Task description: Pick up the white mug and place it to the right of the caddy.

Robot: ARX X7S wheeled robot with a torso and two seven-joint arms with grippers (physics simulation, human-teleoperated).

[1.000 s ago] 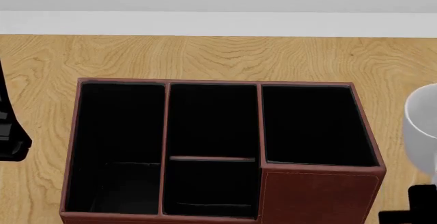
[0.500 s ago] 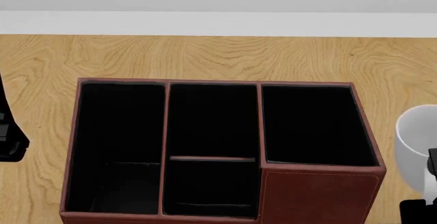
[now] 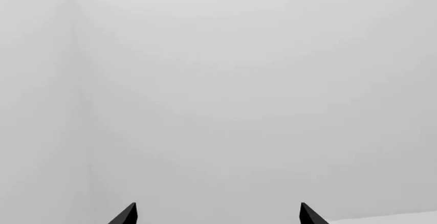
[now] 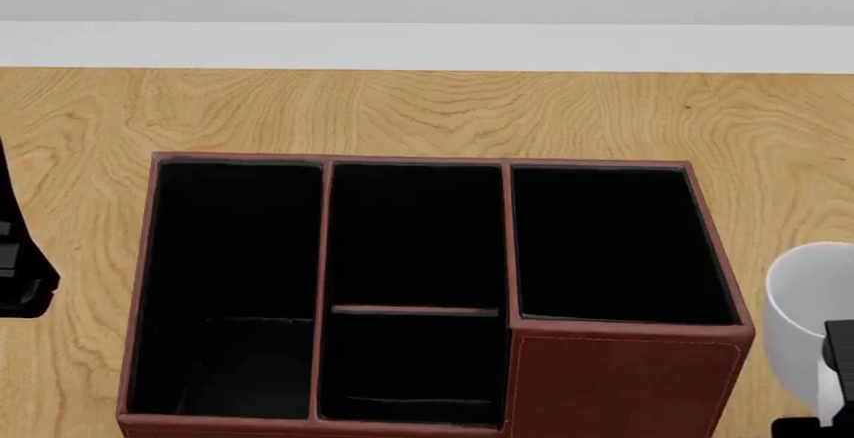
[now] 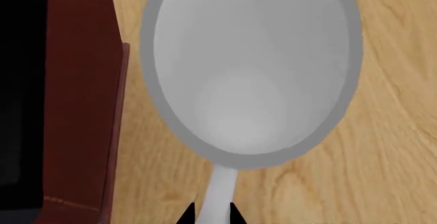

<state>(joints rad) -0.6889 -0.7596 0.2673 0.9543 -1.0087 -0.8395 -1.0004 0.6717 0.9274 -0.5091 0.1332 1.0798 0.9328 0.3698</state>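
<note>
- My right gripper is pinching the loop handle of the white mug, its two dark tips closed on either side of it
- I am carrying the mug just to the right of the caddy, over the wooden table; whether it is touching down I cannot tell
- My left gripper is idling spread apart and empty, facing blank wall
- Next, I judge, I am needing to settle the mug upright and release

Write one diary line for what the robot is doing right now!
right gripper: shut on handle of glossy white ceramic mug | mug: right of reddish-brown leather-look caddy | left gripper: open, holding nothing
</note>
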